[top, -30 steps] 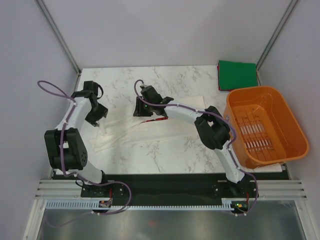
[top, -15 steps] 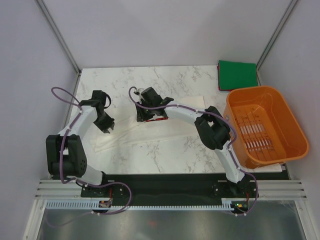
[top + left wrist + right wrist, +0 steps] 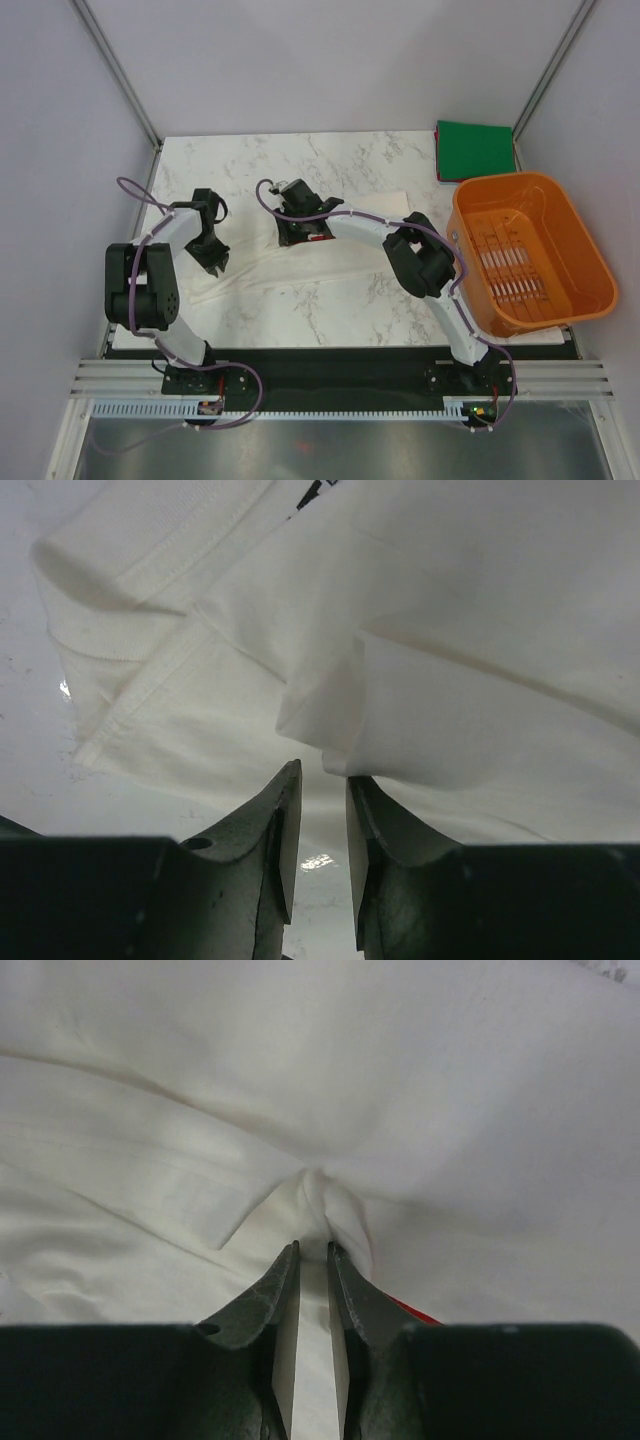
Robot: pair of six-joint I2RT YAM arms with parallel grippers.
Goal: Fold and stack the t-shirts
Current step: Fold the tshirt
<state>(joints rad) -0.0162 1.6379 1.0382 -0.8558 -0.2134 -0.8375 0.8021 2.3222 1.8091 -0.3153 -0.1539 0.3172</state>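
Two t-shirts: one white and one dark green, well apart on the table
White t-shirt (image 3: 345,258): lies as a long, rumpled band across the middle of the marble table (image 3: 300,160), running from near left to far right; the left wrist view shows a stitched hem and a rolled fold at its left end
Red print (image 3: 412,1311): only a sliver shows, just beside the right fingers
Green t-shirt (image 3: 475,148): folded square, flat at the far right corner, clear of both arms
Left gripper (image 3: 320,773): down at the band's left end; jaws nearly together, nipping the corner of a raised fold
Right gripper (image 3: 313,1247): at the band's far edge near its middle; jaws narrow, pinching a puckered ridge of cloth
Orange basket (image 3: 500,190): at the right edge, just nearer than the Green t-shirt
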